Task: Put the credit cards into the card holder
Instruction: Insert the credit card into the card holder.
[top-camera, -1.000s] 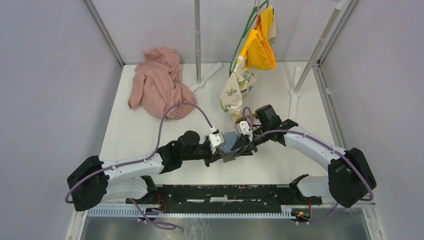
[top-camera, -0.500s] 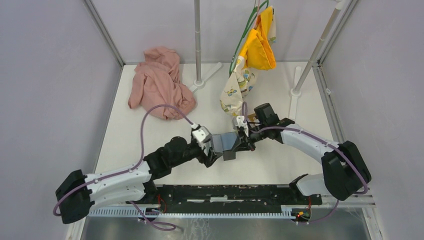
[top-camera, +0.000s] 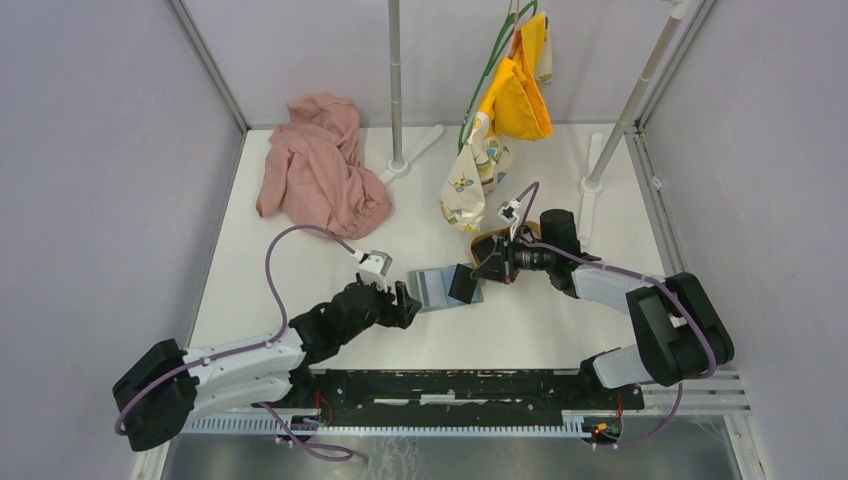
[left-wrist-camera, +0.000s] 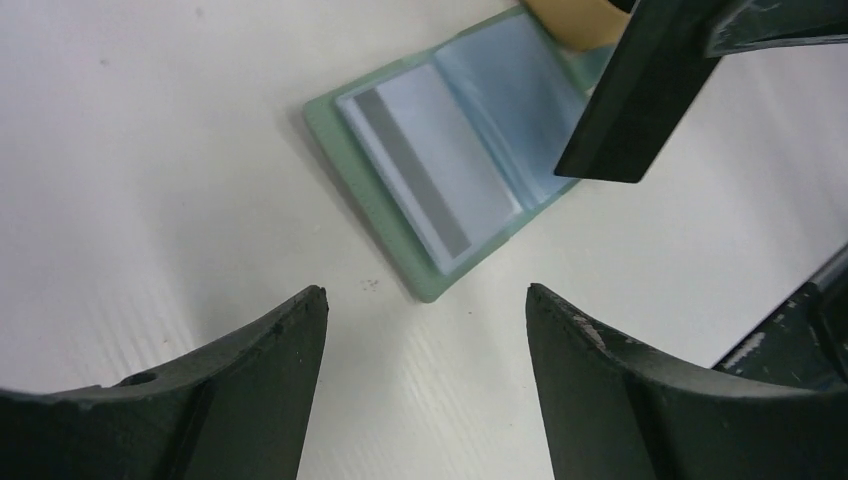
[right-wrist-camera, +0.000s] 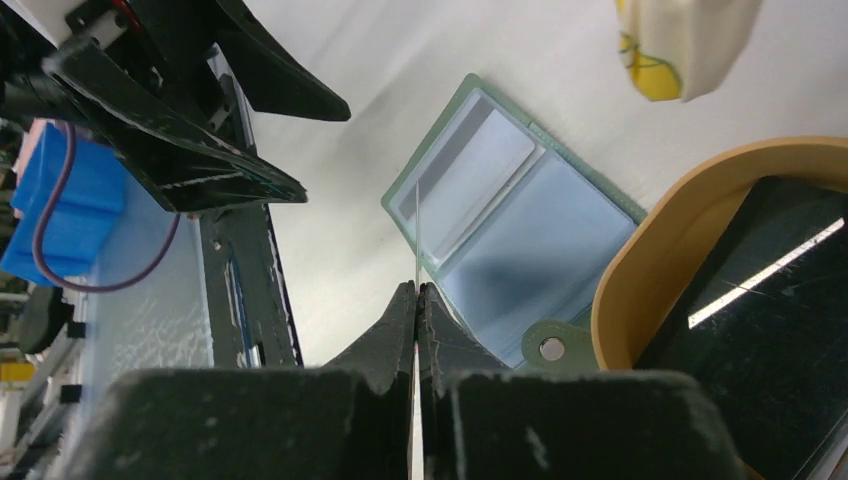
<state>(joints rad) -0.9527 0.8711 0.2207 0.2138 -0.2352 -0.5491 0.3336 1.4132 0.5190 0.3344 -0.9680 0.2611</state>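
I am pinching a black card edge-on in the closed right end effector, over the card holder, which is lying open on the tabletop between the arms, its long axis running toward the open, empty left end effector. A pale card is sitting in its left pocket. The right arm is nearer, but I cannot tell whether the black card's edge is touching a slot.
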